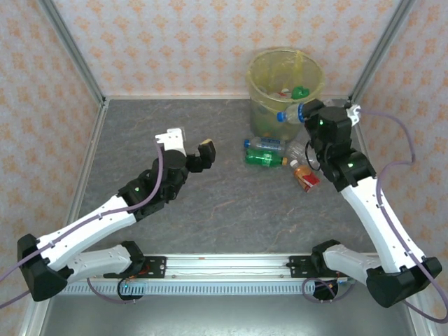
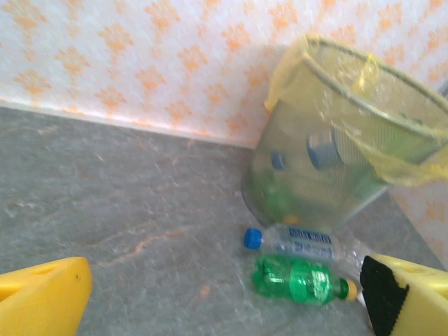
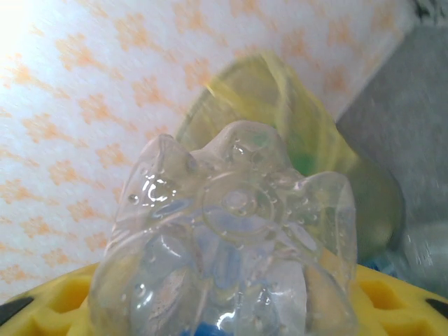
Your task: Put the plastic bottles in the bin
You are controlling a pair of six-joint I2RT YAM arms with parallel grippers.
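Overhead, two white-and-black robot arms reach across a grey table (image 1: pixel 210 210) enclosed by pale panels with an orange pattern. The bin (image 1: pixel 253 80), a round, translucent pale-yellow tub lined with a yellow bag, stands at the far side of the table, right of centre, and several bottles (image 1: pixel 299 91) already lie inside it. The right gripper (image 1: pixel 308 112) is held up at the bin's near right side, its jaws partly closed around a clear bottle (image 1: pixel 290 115) whose blue cap points left, toward the bin's wall. The right wrist camera looks straight at that bottle's dimpled base, with the yellow fingers (image 3: pixel 392 294) on either side of it and the bin behind. On the table just in front of the bin lies a second clear bottle (image 1: pixel 264 144) with a blue cap, and a green bottle (image 1: pixel 264 158) lies just beside it on the near side. A red-labelled bottle (image 1: pixel 306 178) lies to their right, beside the right arm. The left gripper (image 1: pixel 189 145) hovers over the middle of the table, well apart from the bottles, jaws spread wide and holding nothing. Its wrist camera faces the bin and the two bottles lying before it.
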